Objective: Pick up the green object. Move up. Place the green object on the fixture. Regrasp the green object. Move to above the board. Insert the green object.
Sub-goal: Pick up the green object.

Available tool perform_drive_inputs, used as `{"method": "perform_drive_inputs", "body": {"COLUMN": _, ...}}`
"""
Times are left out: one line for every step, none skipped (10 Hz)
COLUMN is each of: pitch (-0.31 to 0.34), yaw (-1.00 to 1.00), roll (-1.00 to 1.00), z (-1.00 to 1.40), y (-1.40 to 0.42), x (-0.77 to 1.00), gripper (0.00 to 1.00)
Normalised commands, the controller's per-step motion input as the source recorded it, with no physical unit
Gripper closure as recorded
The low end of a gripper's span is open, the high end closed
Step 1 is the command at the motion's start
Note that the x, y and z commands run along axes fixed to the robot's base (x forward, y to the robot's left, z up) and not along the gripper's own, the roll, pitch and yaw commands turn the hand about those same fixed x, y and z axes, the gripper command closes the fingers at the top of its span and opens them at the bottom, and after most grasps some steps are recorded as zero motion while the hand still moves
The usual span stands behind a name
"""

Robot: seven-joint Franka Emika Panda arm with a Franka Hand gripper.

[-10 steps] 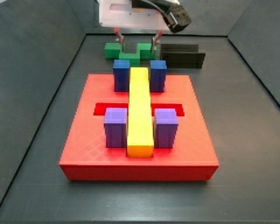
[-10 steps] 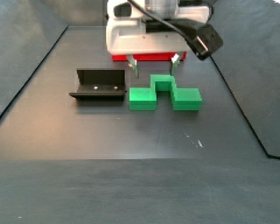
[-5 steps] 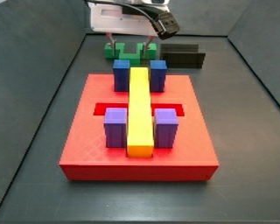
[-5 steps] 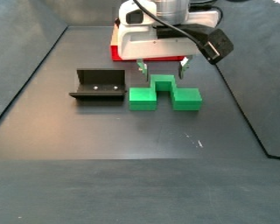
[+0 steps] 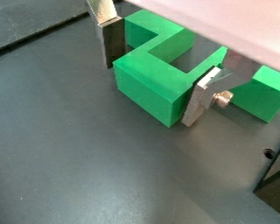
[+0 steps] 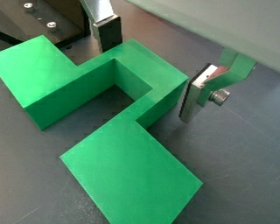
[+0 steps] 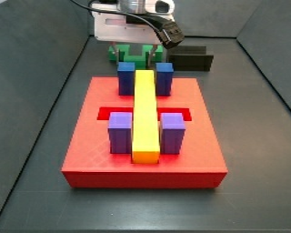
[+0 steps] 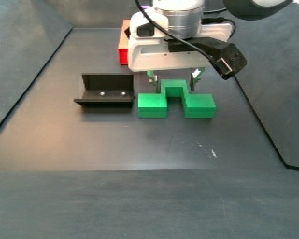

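The green object (image 8: 152,103) is a bright green U-shaped block lying flat on the dark floor, also seen in another side view (image 7: 119,55) behind the board. My gripper (image 8: 174,82) is low over it and open. In both wrist views the silver fingers (image 5: 108,39) (image 6: 201,91) stand on either side of its middle bridge (image 5: 140,70) (image 6: 154,74), with small gaps. My gripper (image 5: 154,85) (image 6: 150,77) (image 7: 138,50) holds nothing. The fixture (image 8: 105,93) (image 7: 191,59) (image 6: 49,17) stands beside the green object. The red board (image 7: 99,146) lies nearer the camera.
The board carries a long yellow bar (image 7: 145,114), two blue blocks (image 7: 127,77) and two purple blocks (image 7: 120,132), with recessed slots beside the bar. Dark raised walls (image 8: 258,103) border the floor on both sides.
My gripper has come down from above until its open fingers straddle the green object's bridge. The green object, fixture and board have not moved.
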Motion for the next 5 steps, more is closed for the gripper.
{"method": "perform_drive_inputs", "body": {"pitch": 0.000, "yaw": 0.00, "roll": 0.00, "z": 0.00, "y": 0.00, "x": -0.05, "gripper": 0.00}}
{"method": "perform_drive_inputs", "body": {"pitch": 0.000, "yaw": 0.00, "roll": 0.00, "z": 0.00, "y": 0.00, "x": -0.02, "gripper": 0.00}}
{"method": "perform_drive_inputs", "body": {"pitch": 0.000, "yaw": 0.00, "roll": 0.01, "z": 0.00, "y": 0.00, "x": 0.00, "gripper": 0.00}}
{"method": "perform_drive_inputs", "body": {"pitch": 0.000, "yaw": 0.00, "roll": 0.02, "z": 0.00, "y": 0.00, "x": 0.00, "gripper": 0.00}}
{"method": "perform_drive_inputs", "body": {"pitch": 0.000, "yaw": 0.00, "roll": 0.00, "z": 0.00, "y": 0.00, "x": 0.00, "gripper": 1.00}}
